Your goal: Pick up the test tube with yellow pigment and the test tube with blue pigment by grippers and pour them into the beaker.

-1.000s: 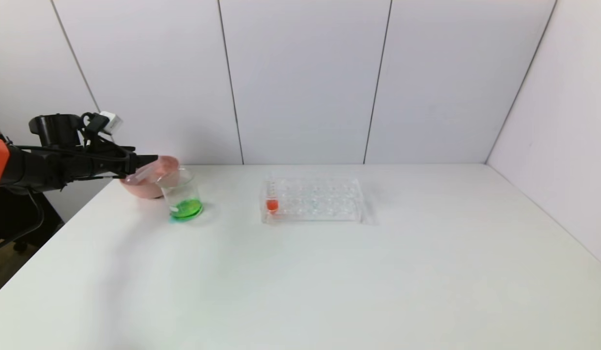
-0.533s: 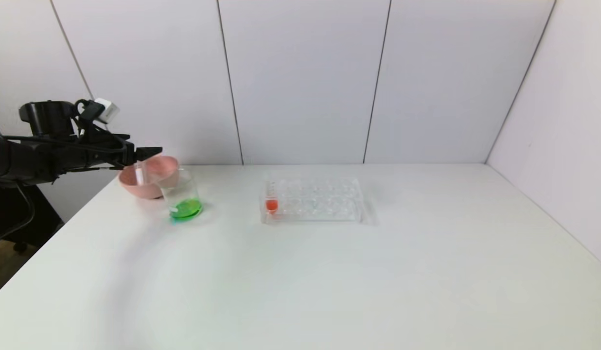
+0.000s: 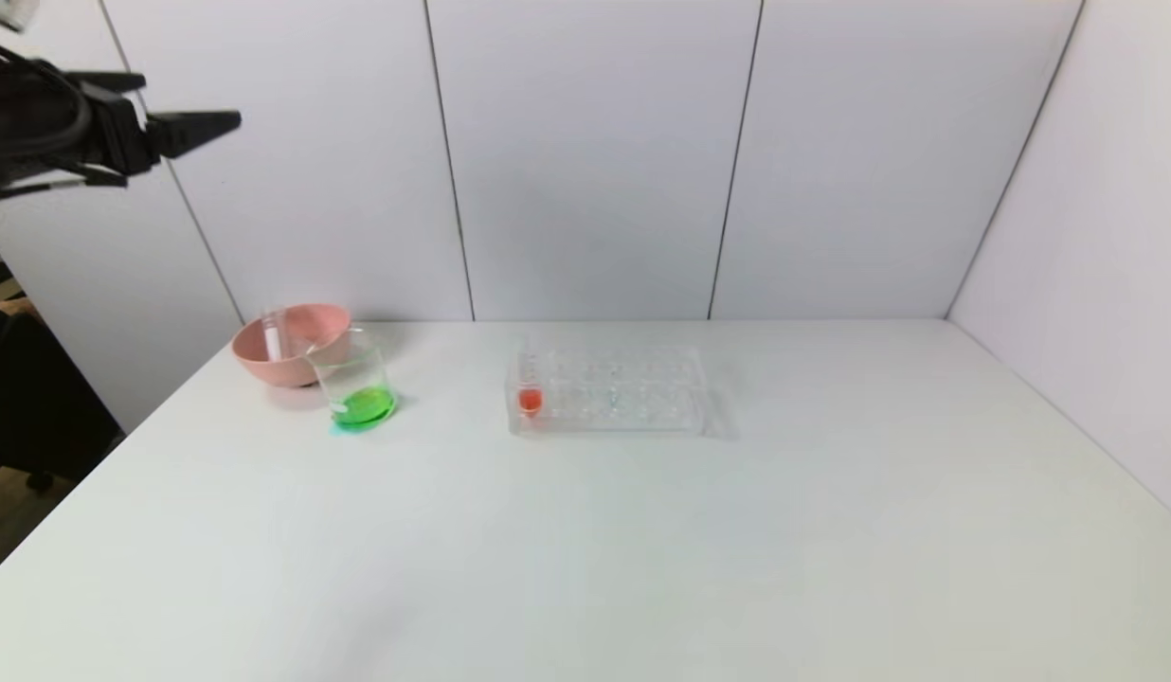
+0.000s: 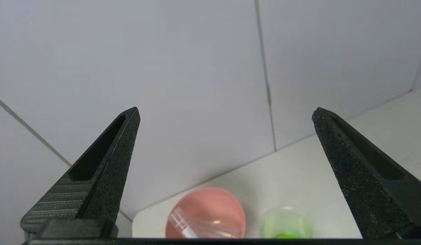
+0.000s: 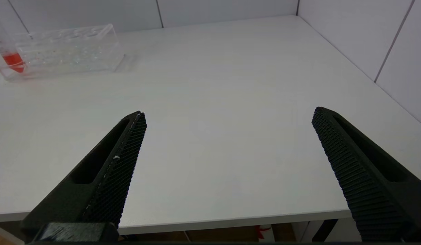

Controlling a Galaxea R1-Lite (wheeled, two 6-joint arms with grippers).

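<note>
The beaker (image 3: 356, 384) stands at the table's far left and holds green liquid; it also shows in the left wrist view (image 4: 285, 224). No tube with yellow or blue liquid shows. Clear empty tubes (image 3: 273, 336) lie in the pink bowl (image 3: 254, 358) just behind the beaker, also seen in the left wrist view (image 4: 197, 226). My left gripper (image 3: 227, 120) is open and empty, high above and to the left of the bowl (image 4: 225, 109). My right gripper (image 5: 228, 110) is open and empty above the table's front edge, out of the head view.
A clear tube rack (image 3: 609, 388) stands at the middle back of the white table, with a red-tipped tube (image 3: 530, 398) at its left end. Both also show in the right wrist view, the rack (image 5: 60, 51) and the red tube (image 5: 13, 61). White walls close the back and right.
My left gripper held a clear tube over the bowl, let it go into the bowl, then rose high up and to the left, empty.
</note>
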